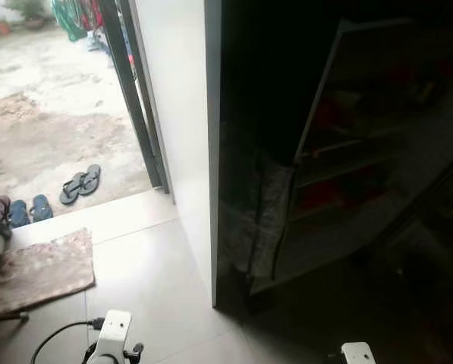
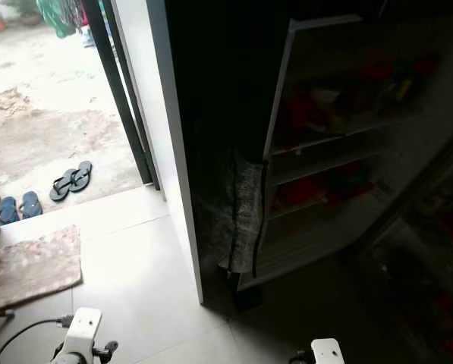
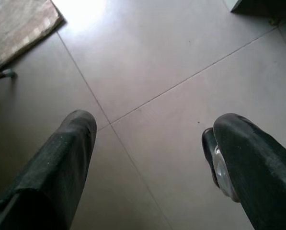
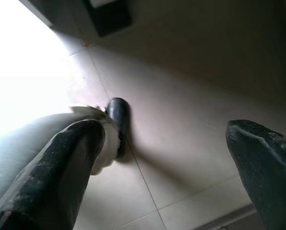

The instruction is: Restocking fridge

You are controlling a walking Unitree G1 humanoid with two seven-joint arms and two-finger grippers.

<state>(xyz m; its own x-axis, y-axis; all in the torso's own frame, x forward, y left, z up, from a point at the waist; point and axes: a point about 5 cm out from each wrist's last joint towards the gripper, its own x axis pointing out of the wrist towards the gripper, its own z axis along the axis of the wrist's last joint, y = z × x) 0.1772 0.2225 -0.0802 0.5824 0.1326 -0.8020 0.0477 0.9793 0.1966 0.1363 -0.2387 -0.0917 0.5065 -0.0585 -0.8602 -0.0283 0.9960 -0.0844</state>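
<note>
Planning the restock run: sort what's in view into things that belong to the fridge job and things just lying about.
Job:
- open fridge door with dim shelves holding red items
- left hand, open, empty
- right hand, open, empty

Lying about:
- doormat
- black sandals
- blue sandals

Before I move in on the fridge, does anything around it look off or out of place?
The fridge door already hangs open, its shelves dim but holding reddish items. A grey cloth droops by the door's free edge, which looks odd. A black cable hangs from the left gripper; it could snag.
</note>
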